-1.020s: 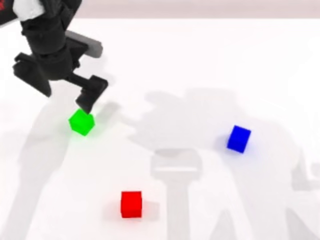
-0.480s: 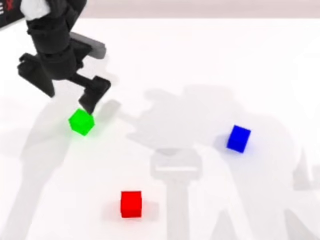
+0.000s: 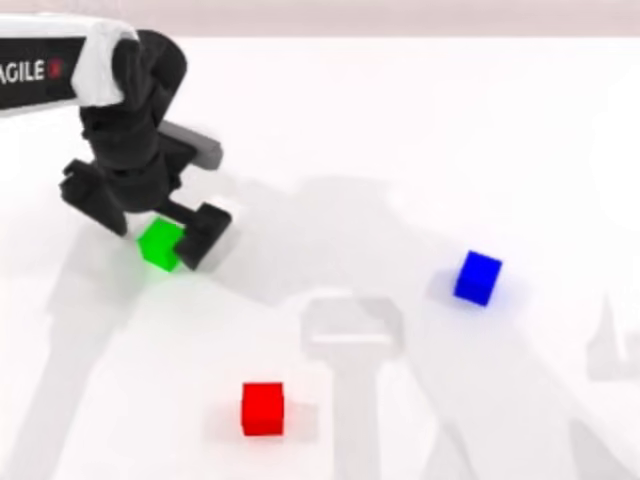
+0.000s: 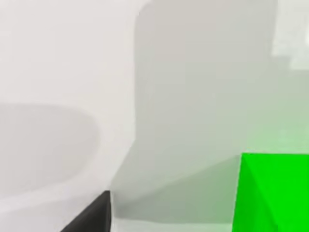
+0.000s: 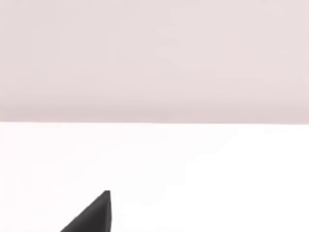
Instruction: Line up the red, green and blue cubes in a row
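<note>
Green cube (image 3: 159, 243) at table's (image 3: 400, 150) left, between left gripper's (image 3: 165, 235) spread fingers, not clamped | red cube (image 3: 263, 409) near front, middle-left | blue cube (image 3: 478, 277) right of centre | right gripper: only a dark tip (image 5: 91, 215) shows, state unclear.

L arm reaches in from the top view's upper left, wrist bent down, left gripper (image 3: 160, 238) low at the table w/ fingers spread wide, one finger (image 3: 205, 235) clearly visible on the right. R arm out of top view.
</note>
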Controlling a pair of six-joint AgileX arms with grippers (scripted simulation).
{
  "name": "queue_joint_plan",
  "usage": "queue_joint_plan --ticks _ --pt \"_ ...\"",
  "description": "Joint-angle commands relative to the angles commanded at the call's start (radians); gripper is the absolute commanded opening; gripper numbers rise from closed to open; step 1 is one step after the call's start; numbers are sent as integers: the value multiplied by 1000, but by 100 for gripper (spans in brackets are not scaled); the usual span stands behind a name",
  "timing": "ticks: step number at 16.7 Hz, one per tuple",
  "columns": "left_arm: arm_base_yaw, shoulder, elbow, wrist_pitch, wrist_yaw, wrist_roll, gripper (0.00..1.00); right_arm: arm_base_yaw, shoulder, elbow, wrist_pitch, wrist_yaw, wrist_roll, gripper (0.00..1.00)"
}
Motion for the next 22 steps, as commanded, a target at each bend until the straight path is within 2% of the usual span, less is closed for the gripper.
queue_joint_plan --ticks 5,18,22 --pt "0 6 -10 12 0 0 100 0 0 0 0 0 0 100" --pt "0 6 -10 12 0 0 2 0 0 0 0 0 0 100" --pt "0 6 -10 12 0 0 0 0 0 0 0 0 0 100"
